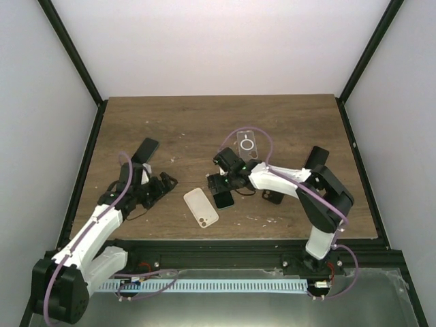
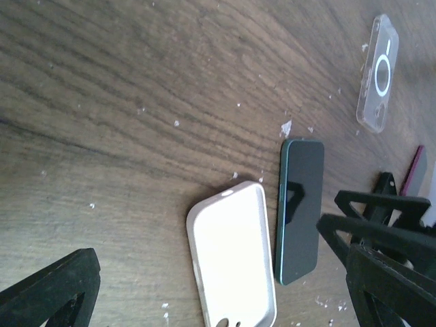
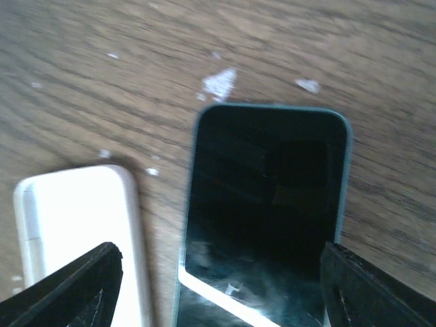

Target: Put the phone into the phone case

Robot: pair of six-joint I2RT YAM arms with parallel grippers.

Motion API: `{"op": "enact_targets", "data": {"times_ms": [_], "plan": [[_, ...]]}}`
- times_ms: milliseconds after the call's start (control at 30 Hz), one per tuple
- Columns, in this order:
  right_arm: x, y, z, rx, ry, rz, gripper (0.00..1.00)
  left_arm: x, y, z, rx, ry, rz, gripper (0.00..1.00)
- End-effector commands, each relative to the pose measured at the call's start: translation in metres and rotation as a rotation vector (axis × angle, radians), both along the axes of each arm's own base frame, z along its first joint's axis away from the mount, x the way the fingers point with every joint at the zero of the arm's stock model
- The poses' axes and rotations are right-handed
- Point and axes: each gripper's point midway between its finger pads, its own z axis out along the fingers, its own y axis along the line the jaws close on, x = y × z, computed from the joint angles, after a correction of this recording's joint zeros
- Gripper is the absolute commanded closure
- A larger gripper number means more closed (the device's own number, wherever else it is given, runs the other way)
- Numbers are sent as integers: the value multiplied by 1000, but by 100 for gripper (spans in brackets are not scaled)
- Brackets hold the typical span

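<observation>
The phone [image 1: 223, 199] is lying on the desk [image 1: 204, 129] just beside the empty case [image 1: 201, 208], not yet fitted. The right tool [image 3: 218, 286] is straddling it wide, gripping nothing; the left tool [image 1: 165, 185] is gaping empty.

A white rounded plastic phone case [image 1: 201, 208] lies on the brown wooden table [image 1: 170, 122]; just right of it, side by side, a dark flat glass-fronted phone [image 1: 223, 199]; behind and right of the white case, well apart, a clear plastic case [image 1: 246, 144].
</observation>
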Motion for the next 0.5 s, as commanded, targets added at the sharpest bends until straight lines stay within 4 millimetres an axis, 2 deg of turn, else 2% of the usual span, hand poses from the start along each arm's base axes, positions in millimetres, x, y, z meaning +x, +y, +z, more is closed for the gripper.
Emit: {"op": "enact_targets", "data": {"times_ms": [0, 167, 333, 467], "plan": [[5, -14, -15, -129, -5, -26, 16, -17, 1, -7, 13, 16, -52, 0], [6, -11, -26, -153, 12, -19, 14, -24, -2, -14, -5, 36, -75, 0], [3, 3, -28, -168, 7, 1, 5, -28, -4, -17, -19, 41, -82, 0], [3, -3, -40, -284, 8, -25, 6, -29, -3, -18, -19, 43, -78, 0]]}}
